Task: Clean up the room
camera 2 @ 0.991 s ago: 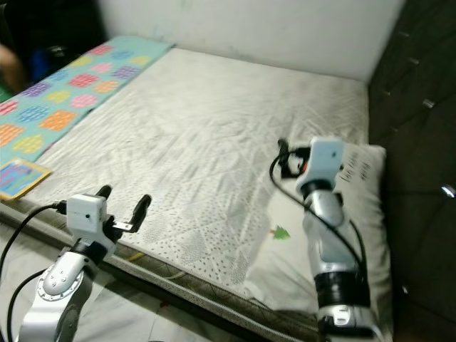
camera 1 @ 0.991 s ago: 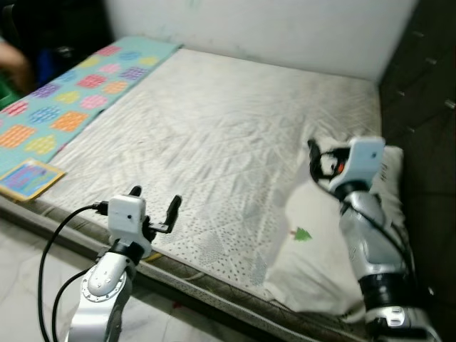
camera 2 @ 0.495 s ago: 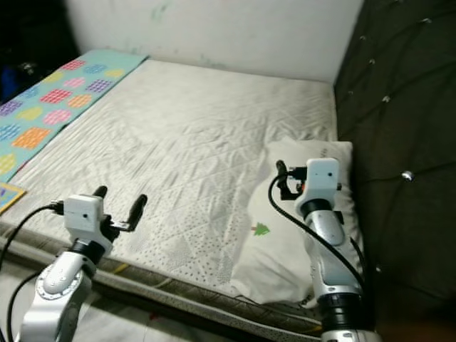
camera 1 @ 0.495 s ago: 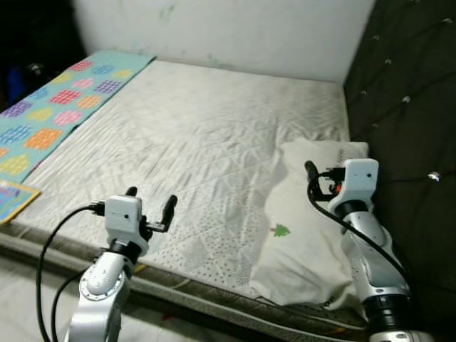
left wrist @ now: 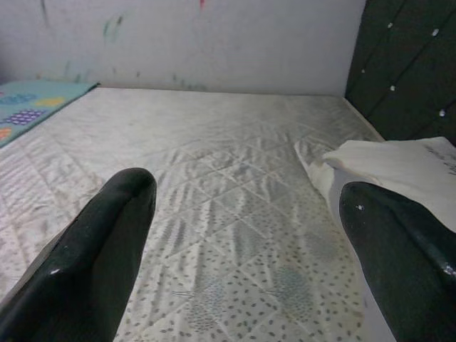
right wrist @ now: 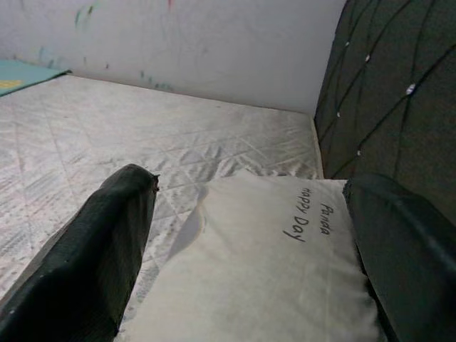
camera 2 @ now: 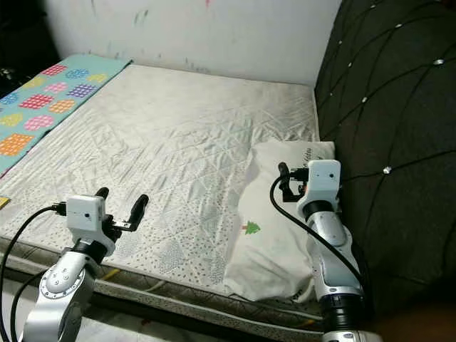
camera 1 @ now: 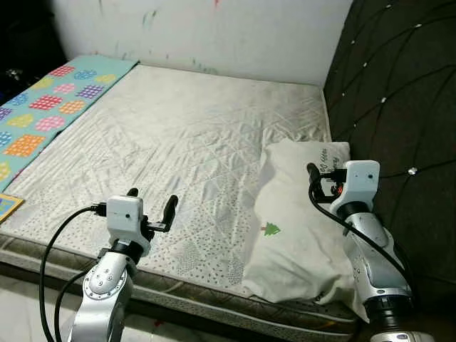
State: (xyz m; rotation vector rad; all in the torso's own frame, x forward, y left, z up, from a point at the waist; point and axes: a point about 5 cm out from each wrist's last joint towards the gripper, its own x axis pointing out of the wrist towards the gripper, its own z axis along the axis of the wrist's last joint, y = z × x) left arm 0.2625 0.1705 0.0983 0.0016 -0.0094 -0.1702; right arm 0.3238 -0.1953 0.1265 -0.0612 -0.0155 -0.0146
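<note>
Against the mattress's (camera 1: 178, 142) headboard-side edge, near its front corner, lies the white pillow (camera 1: 299, 214), and the right gripper (camera 1: 315, 179) hovers over it with fingers spread wide, holding nothing; the left gripper (camera 1: 151, 203) hangs wide and empty above the front edge. I judge this the approach step, so the next move calls for lowering onto the pillow and pinching its cloth. Only the right wrist view makes the pillow's lettering (right wrist: 308, 212) readable.

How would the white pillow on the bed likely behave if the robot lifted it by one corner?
The pillow looks soft and creased, so it would probably sag and fold rather than stay flat. It seems light for its bulk. Its loose cloth cover should give the right pincer, open above it, a fair hold.
</note>
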